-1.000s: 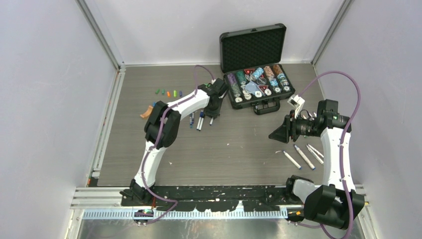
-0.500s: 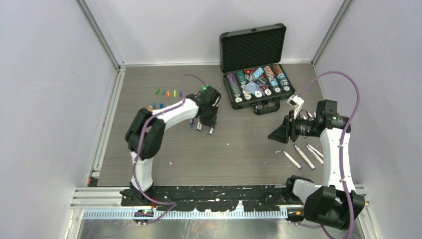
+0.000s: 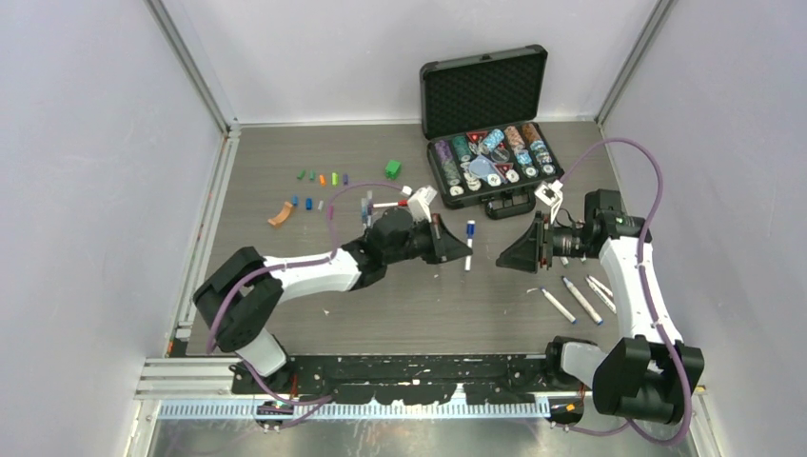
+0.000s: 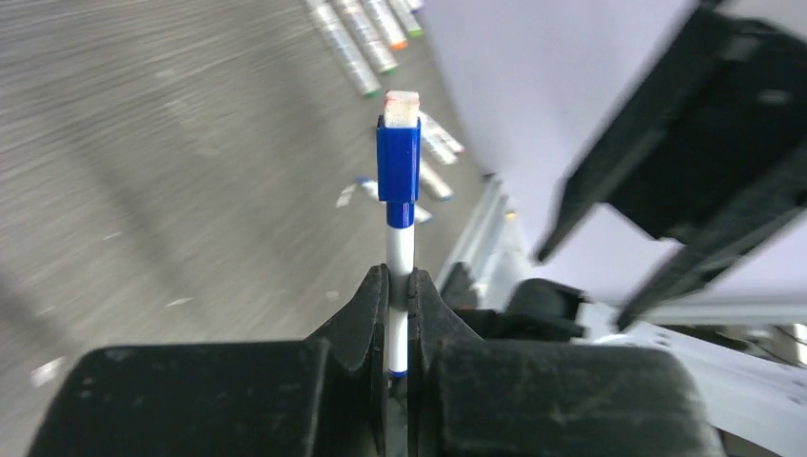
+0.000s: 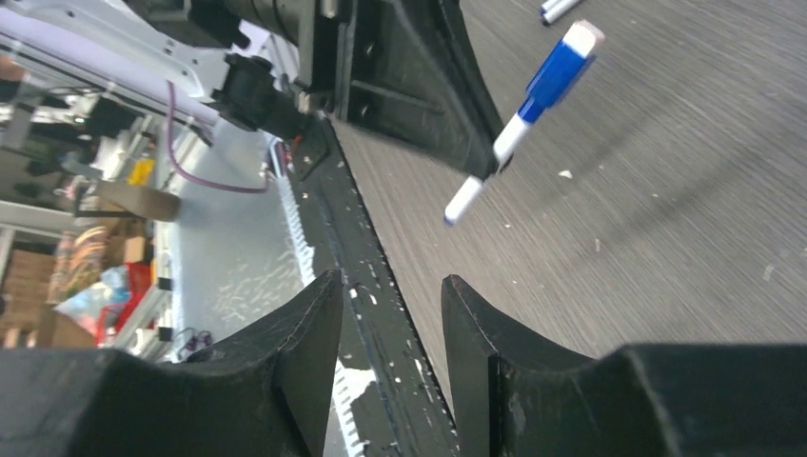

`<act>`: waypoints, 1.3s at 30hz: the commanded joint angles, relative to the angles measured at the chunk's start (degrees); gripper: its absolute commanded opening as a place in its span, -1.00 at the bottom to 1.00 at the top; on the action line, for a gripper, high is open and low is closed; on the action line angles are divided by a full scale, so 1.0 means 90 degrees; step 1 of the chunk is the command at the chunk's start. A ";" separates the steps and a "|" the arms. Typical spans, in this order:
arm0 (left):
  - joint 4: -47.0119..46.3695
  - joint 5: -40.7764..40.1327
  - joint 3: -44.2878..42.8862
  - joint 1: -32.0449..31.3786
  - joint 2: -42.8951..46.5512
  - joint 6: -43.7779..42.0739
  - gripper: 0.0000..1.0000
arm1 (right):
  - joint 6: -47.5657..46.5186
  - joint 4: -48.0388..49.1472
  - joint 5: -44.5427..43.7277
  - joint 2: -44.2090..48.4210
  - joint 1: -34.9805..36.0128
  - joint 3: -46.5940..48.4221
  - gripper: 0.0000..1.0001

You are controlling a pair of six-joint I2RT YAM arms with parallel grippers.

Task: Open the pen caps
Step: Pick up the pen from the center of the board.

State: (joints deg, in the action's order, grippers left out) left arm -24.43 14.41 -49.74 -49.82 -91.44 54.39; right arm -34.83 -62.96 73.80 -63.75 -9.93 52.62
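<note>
Left arm is stretched out low and long across the counter, wrist aimed at the right arm, which bends in to face it. Left tool is clenched on the white barrel of one pen, held just in front of the open chip case with its blue cap on and poking past the fingers. Right tool is gaping with nothing in it, a bit short of that cap. Left of the case there are five loose caps in a row, two blue caps just nearside of them, and one green cube. Front-right of the case, at least three loose pens lie flat.
</note>
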 commanded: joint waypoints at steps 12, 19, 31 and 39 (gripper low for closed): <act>-0.3183 -0.0899 -0.0212 -0.0754 -0.0504 0.0857 -1.00 | 0.3508 0.3430 -0.0120 0.0447 0.0359 -0.0735 -0.03; -0.3347 -0.0823 -0.0382 -0.0824 -0.0717 0.0937 -1.00 | 0.4588 0.4352 -0.0205 0.0544 0.0722 -0.0986 -0.13; -0.3562 -0.0953 -0.0194 -0.0893 -0.0630 0.1006 -1.00 | 0.4615 0.4320 -0.0319 0.0449 0.0723 -0.0925 -0.47; -0.3565 -0.0962 -0.0202 -0.0894 -0.0564 0.1021 -0.69 | 0.4523 0.4192 -0.0360 0.0469 0.0723 -0.0852 -0.99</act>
State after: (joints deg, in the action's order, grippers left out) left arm -52.56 5.63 -50.96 -56.99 -97.67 63.79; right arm 6.44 -25.71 69.91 -59.64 -4.01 43.16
